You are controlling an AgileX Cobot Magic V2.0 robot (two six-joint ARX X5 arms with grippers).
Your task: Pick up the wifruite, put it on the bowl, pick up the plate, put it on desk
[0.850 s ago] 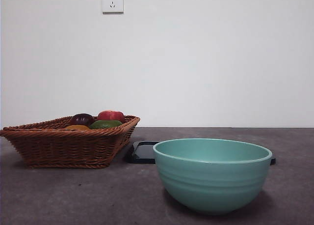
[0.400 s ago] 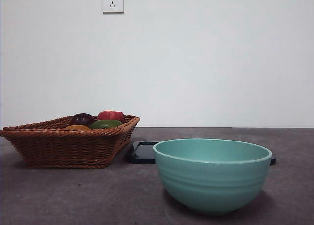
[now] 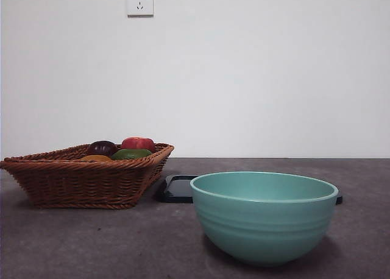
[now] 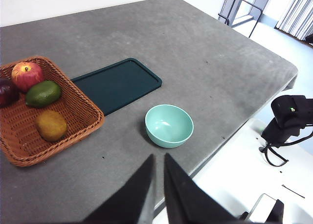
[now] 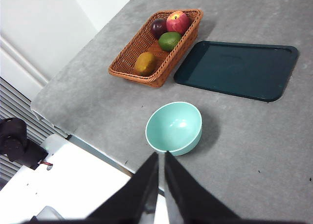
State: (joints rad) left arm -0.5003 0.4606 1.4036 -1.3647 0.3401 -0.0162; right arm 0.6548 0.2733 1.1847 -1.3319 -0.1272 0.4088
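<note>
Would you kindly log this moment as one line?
wifruite: in basket | bowl: empty | left gripper, right gripper: shut, raised

Bowl (image 3: 264, 217) hides most of tray (image 3: 177, 189)

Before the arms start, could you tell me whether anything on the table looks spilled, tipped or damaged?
Nothing stands out. The bowl sits upright and empty, the fruit lies in the basket, and the dark tray lies flat on the desk.

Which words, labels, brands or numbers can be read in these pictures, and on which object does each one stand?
None can be read.
Wall socket: a tiny dark mark at its top corner, too small to read.
Bowl, basket, dark tray and fruits: no text visible.
</note>
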